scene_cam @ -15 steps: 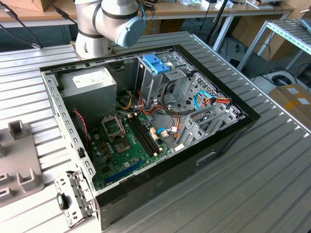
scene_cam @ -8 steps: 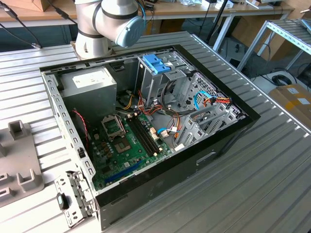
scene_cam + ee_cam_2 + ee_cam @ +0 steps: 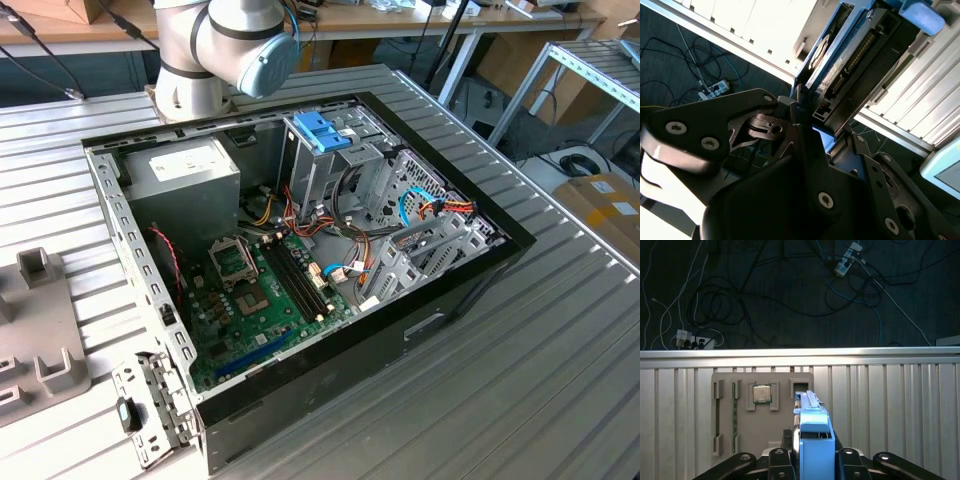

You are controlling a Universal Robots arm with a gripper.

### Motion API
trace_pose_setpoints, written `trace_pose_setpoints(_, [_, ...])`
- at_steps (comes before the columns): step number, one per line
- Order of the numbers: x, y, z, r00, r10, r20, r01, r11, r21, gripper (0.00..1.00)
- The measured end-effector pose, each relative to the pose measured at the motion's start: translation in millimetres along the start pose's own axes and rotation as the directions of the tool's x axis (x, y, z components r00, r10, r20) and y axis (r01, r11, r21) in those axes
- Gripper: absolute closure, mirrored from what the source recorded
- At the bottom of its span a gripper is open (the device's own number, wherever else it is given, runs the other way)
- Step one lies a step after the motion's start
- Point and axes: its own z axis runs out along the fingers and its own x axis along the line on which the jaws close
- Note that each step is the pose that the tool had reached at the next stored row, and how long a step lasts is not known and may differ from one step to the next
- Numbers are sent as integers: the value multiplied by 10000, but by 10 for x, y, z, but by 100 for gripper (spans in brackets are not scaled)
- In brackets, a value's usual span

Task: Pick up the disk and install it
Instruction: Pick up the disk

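My gripper (image 3: 812, 452) pinches the disk (image 3: 812, 422) in the air near the grey tray (image 3: 780, 425) on the ribbed table (image 3: 890, 415), and my dark fingers (image 3: 845, 460) hide the end of it that I hold.

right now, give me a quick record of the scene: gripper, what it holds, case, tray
tool: black gripper, shut on the flat dark-grey disk in its long light-blue plastic carrier rail
disk pose: on edge, in the air, not in the case
case: open black computer case on the ribbed metal table, green motherboard exposed
drive bay: silver metal cage with a deeper-blue plastic latch
tray: grey fixture tray holding a square processor chip
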Motion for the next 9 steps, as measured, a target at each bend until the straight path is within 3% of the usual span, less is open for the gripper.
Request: trace_pose_setpoints(9, [-1,1,-33,10000,0,0,0,10000,0,63])
